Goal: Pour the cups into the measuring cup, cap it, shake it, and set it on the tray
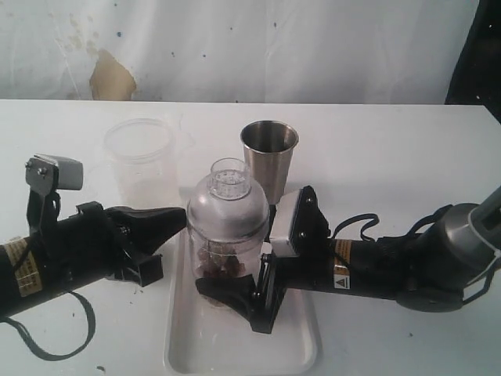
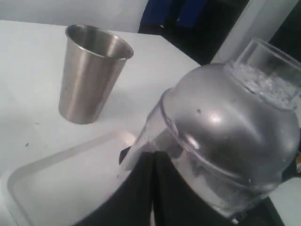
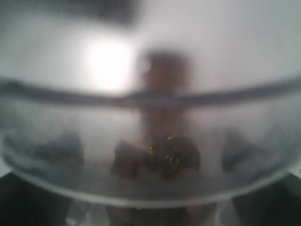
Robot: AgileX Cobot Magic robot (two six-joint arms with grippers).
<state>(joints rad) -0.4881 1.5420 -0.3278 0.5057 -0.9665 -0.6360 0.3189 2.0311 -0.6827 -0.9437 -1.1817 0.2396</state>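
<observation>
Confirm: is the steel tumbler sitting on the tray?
No, the steel tumbler stands upright on the table, beyond the far end of the tray.

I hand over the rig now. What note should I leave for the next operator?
Left tool: shut, empty, beside the measuring cup.
Right tool: jaws wide around the cup's lower body, apparently gripping.
Cup: capped, upright on or just above the tray, brown pieces inside. Steel tumbler on the table behind; wooden cup unseen.
Done: pouring, capping. Shaking: cannot tell.
To do: check it rests on the tray, then release.
</observation>
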